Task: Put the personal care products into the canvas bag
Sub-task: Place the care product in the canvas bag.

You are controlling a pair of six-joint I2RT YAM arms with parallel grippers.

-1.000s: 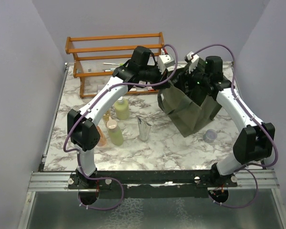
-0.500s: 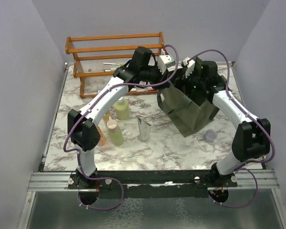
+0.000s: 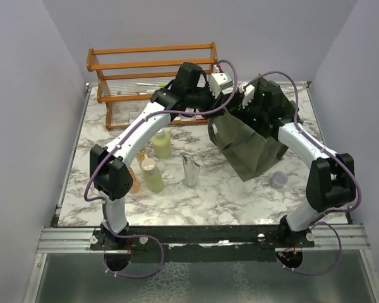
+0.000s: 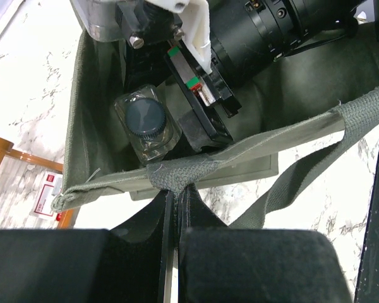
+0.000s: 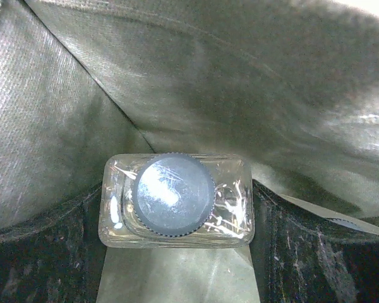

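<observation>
The left gripper (image 4: 177, 189) is pinching the rim of the canvas bag (image 4: 88, 126), jaws closed, keeping the mouth open. The right gripper (image 5: 177, 218) is reaching inside, clamping a clear dark-capped bottle (image 5: 175, 189) across its flat sides. The bag is sitting at 1 o'clock on the table (image 3: 227, 196). Judgement: the bottle is rigid, light and glossy, so a grip across the body suits it. The fabric is soft and sagging.

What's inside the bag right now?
One clear, dark-capped bottle, cap up, gripped between the right gripper's fingers. Bare fabric of the bag surrounds it. Anything else inside is hidden by the right arm and folded cloth.
</observation>
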